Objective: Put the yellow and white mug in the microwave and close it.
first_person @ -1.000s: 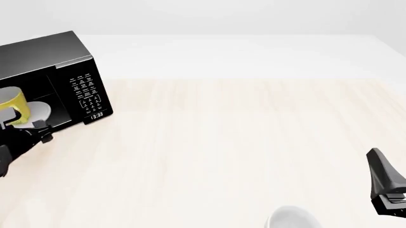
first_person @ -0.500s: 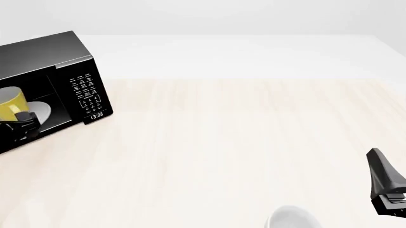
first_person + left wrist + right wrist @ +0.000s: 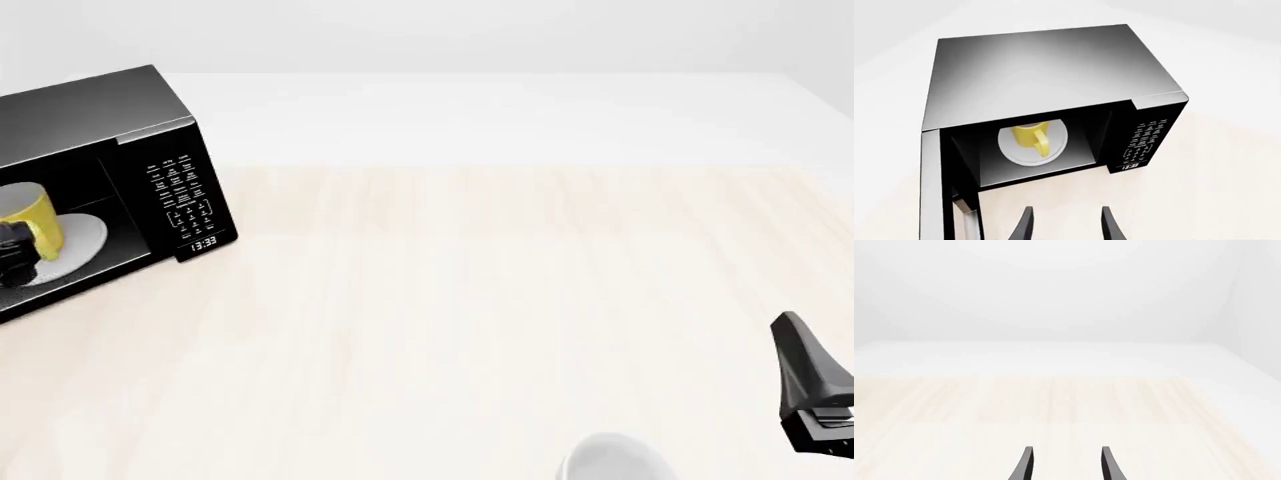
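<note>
At 5 o'clock of front view, near edge: right gripper (image 3: 1064,465) hovering over bare table (image 3: 507,300), fingers spread, gripping nothing; rounded white cup (image 3: 611,458) sitting just beside it, partly cropped. At 9 o'clock, farther back: left gripper (image 3: 1064,225) hanging in front of microwave (image 3: 1054,75) opening, outside the cavity, fingers spread, pinching nothing. Beyond it: yellow and white mug (image 3: 1031,137) standing upright on the white turntable plate (image 3: 1054,145) inside the microwave, handle pointing out toward the opening. Door (image 3: 934,190) hanging open at the cavity's side.
</note>
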